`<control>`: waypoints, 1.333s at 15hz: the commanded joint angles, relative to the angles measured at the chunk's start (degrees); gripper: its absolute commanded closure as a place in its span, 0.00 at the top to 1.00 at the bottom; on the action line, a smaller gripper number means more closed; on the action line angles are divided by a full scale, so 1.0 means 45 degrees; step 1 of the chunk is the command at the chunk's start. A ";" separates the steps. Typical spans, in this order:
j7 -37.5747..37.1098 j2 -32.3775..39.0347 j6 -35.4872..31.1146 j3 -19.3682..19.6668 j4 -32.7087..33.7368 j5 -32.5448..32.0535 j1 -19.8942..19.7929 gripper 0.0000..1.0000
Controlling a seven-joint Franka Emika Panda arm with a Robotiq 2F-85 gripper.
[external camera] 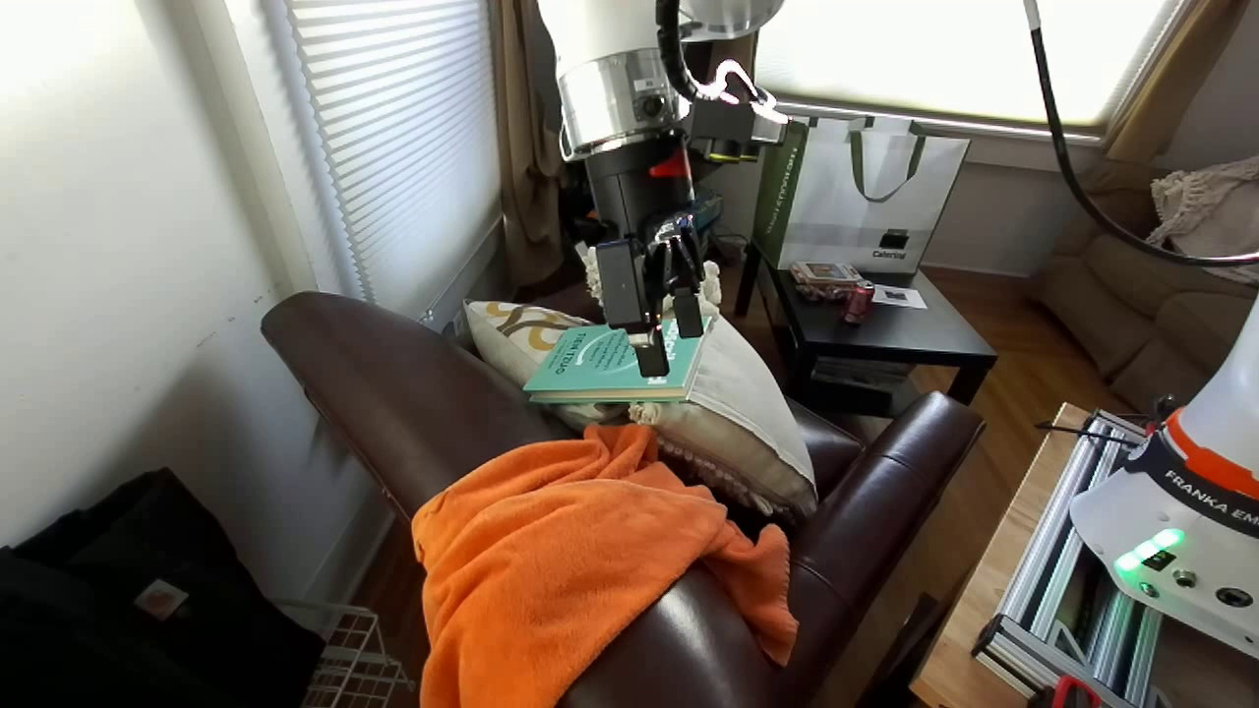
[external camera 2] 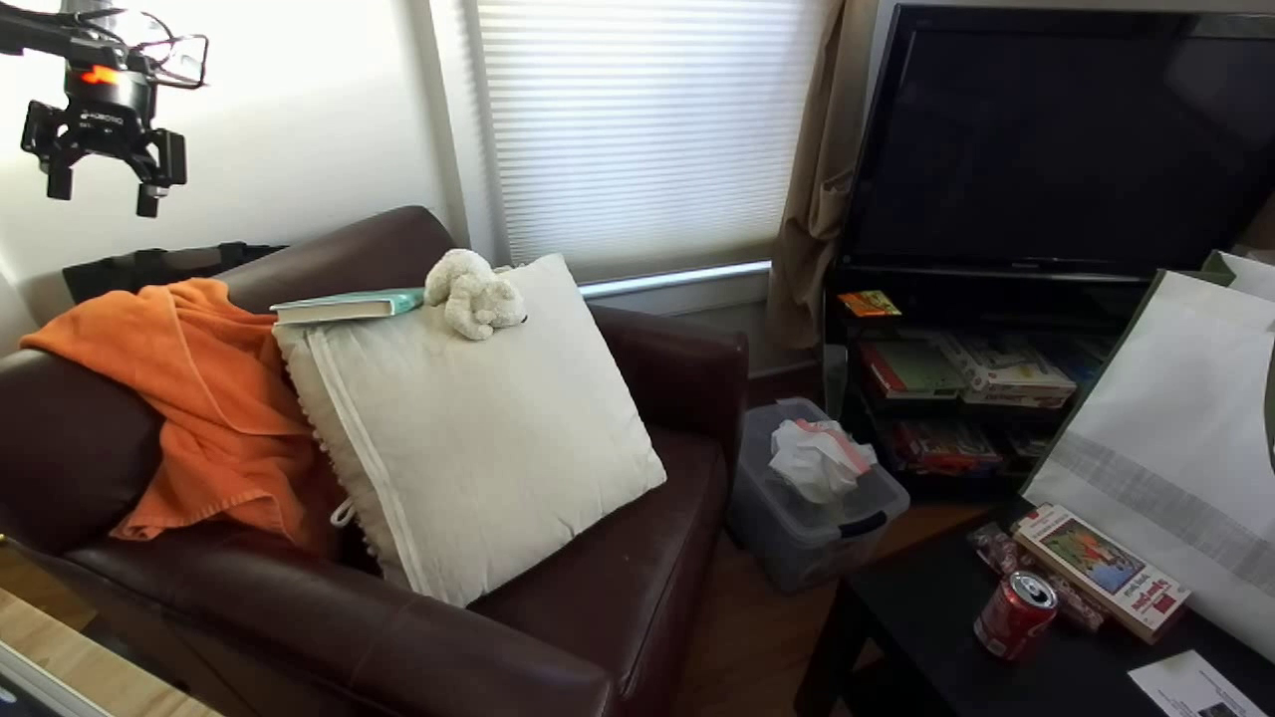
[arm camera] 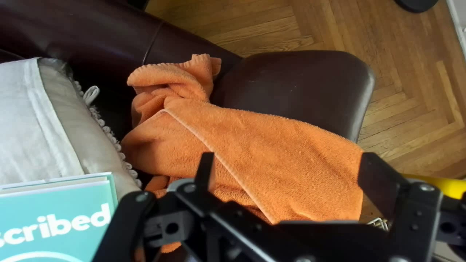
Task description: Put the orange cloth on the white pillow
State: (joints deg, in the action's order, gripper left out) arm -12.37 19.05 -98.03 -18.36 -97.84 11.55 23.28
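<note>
Find the orange towel (external camera: 570, 551) draped over the back of the brown leather armchair (external camera: 364, 379), just beside the white throw pillow (external camera 2: 488, 428); see the Robotiq gripper (external camera 2: 104, 194) above, spread, pinching nothing. Could knock off the teal hardcover book (external camera 2: 349, 307) or white stuffed animal (external camera 2: 473, 294) by dragging low; could lose the towel by pinching too shallowly. Count one each: towel, pillow, book, stuffed animal, armchair, gripper
</note>
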 commanded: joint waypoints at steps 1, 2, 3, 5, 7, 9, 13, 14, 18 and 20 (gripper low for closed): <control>0.0305 0.0229 -0.0289 0.0037 0.0115 -0.0329 0.0142 1.00; 0.1203 0.0499 -0.0969 -0.0050 0.0053 -0.0714 0.0236 1.00; 0.1861 0.0774 -0.1342 -0.0124 0.0096 -0.0937 0.0294 1.00; 0.2839 0.1480 -0.2287 -0.0263 0.0215 -0.1339 0.0536 1.00; 0.3590 0.2365 -0.3075 -0.0409 0.0524 -0.1906 0.0945 1.00; 0.3700 0.3084 -0.3264 -0.0311 0.0935 -0.3092 0.1586 1.00; 0.3966 0.4134 -0.2568 0.0008 0.1926 -0.5365 0.2653 1.00; 0.4224 0.4372 -0.2617 -0.0003 0.2132 -0.5604 0.2766 1.00; 0.5320 0.5085 -0.2938 -0.0075 0.2669 -0.5652 0.2785 0.66; 0.5650 0.5406 -0.2869 -0.0021 0.3001 -0.5633 0.2779 0.49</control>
State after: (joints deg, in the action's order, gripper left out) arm 10.53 40.35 -112.03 -19.08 -87.81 -12.67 35.24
